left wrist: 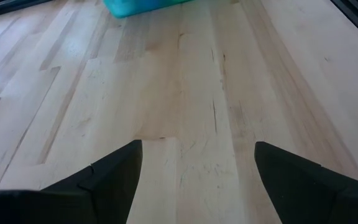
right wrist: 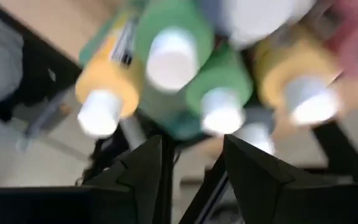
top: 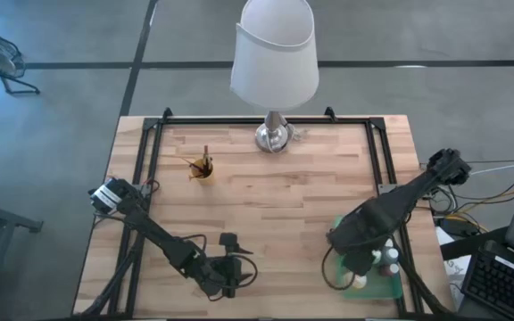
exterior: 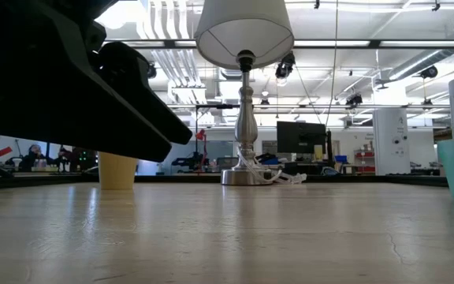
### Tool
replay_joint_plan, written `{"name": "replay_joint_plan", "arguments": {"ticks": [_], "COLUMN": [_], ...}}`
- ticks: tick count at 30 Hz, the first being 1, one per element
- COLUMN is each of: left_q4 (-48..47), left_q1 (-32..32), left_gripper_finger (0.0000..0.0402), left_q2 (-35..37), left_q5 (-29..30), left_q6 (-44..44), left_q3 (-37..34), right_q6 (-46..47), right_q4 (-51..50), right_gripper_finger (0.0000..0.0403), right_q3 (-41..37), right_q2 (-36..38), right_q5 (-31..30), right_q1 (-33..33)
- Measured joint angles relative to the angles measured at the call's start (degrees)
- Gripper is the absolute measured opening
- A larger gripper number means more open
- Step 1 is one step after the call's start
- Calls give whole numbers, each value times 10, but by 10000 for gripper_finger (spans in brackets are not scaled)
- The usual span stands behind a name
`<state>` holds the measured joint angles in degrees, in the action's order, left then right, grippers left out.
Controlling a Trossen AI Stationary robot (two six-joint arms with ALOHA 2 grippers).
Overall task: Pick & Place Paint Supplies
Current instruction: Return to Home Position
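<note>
Over the green bin (top: pixel 384 287) at the near right corner of the worktop (top: pixel 266 205): right end effector (right wrist: pixel 194 168), fingers parted a little, gripping nothing, hanging just above the white caps of the paint bottles (top: pixel 389 259).

To finish the return home well, as a judgement: lift straight up until clear of the caps, hold the fingers apart so as to snag nothing, and only then swing back off the bin. No sideways sweep at cap height, for risk of toppling the packed bottles.

Low over bare wood at the near left: left end effector (left wrist: pixel 197 180), fingers spread wide, empty, moving slowly.

Inside the bin: a tight cluster of apparently upright bottles, among them two green and two yellow; exact count unclear.

Toward the back left, well apart from the bin: a small cup (top: pixel 202 169) holding thin paintbrushes (top: pixel 205 156).

At the back centre: a lamp (top: pixel 275 62) with a white shade.
</note>
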<state>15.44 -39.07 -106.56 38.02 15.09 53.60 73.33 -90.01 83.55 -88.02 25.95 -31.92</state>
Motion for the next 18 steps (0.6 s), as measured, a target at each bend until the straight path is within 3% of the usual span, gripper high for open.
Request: {"name": "replay_joint_plan", "arguments": {"ticks": [5, 8, 10, 13, 15, 18], "left_q4": [-4, -5, -5, -5, -4, 21], "left_q1": [0, 5, 13, 34, 53, 88], "left_gripper_finger": [310, 286, 256, 195, 147, 68], "left_q2": [7, 37, 64, 111, 143, 180], "left_q5": [53, 66, 67, 66, 60, 17], "left_q6": [-50, -85, -115, -166, -194, -245], "left_q3": [0, -1, -1, -1, -5, -19], "right_q6": [-31, -85, -162, -350, -486, -645], "right_q4": [2, 25, 77, 219, 331, 496], "right_gripper_finger": [128, 94, 68, 28, 14, 9], "right_q3": [3, 12, 14, -3, -32, -99], "right_q2": [51, 83, 105, 145, 175, 219], "right_q5": [-154, -271, -375, -509, -550, -519], "right_q1": [-1, -1, -1, -1, 6, 38]}}
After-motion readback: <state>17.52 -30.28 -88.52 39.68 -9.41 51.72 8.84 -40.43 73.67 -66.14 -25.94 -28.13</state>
